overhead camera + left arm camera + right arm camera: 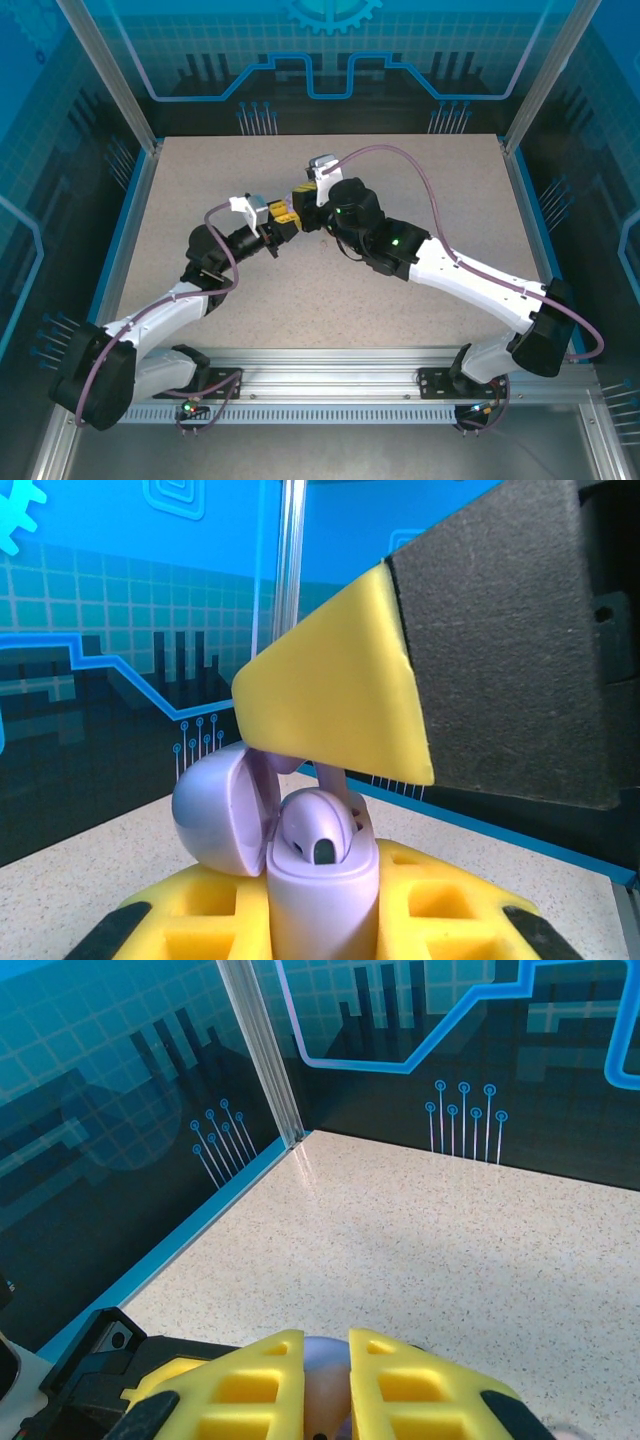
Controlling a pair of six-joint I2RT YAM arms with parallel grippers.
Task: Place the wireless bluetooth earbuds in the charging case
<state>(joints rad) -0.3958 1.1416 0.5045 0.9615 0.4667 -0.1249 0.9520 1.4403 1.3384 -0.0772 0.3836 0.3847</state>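
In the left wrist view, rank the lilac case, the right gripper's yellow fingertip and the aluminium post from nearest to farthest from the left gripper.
1. Lilac case, clamped in the left gripper, bottom centre.
2. Right gripper's yellow fingertip, just above the case and its lilac earbud, upper right.
3. Aluminium post, far back at the table's edge, upper centre.

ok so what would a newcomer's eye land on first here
First, in the left wrist view, the lilac charging case stands open and upright in the left end effector, with an earbud seated inside. Right above it hangs the right end effector, its yellow fingers seemingly pinching a lilac stem. From overhead, the two end effectors meet at the middle of the table.
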